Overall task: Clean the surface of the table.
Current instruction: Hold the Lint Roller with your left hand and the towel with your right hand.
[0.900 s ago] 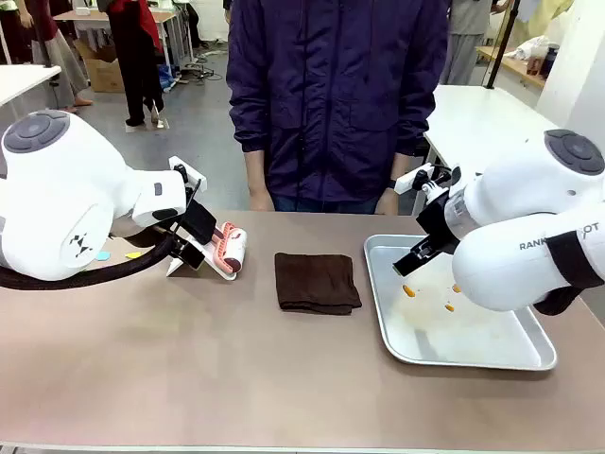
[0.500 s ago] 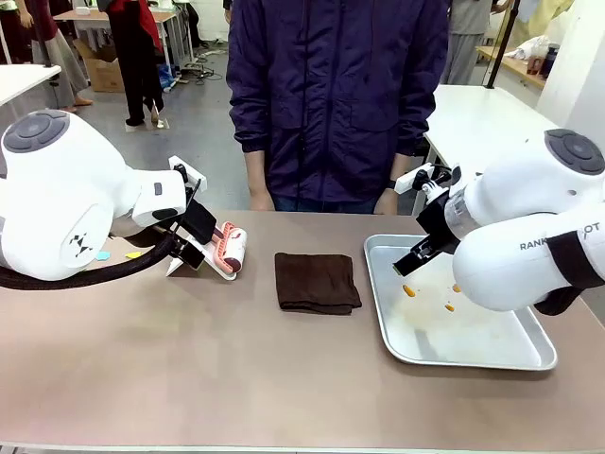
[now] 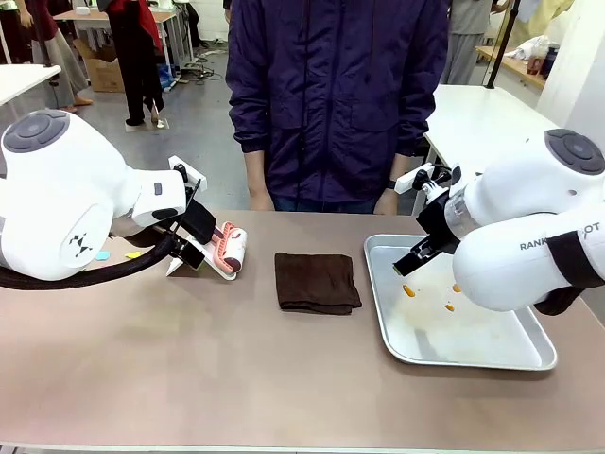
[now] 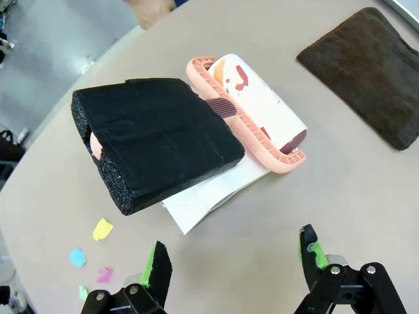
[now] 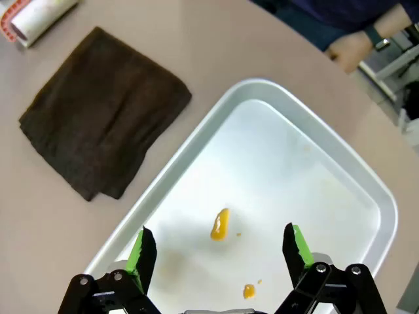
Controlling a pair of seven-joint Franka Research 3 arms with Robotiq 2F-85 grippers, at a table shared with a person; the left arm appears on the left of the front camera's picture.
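A smooth grey floor (image 3: pixel 203 132) stretches back under even indoor light, with loose dark cables (image 3: pixel 192 66) trailing across it. A white-topped rectangular table (image 3: pixel 473 123) stands at the right and the corner of another white table (image 3: pixel 19 80) juts in at the left edge. Farther back, a wooden-topped table (image 3: pixel 85 16) has a brown cardboard box (image 3: pixel 101 76) on the floor by it. At the far right a slanted black pole (image 3: pixel 501 43) stands near a pale wall panel (image 3: pixel 581 71).

Even bright light, soft shadows, wrist-view edges curved.
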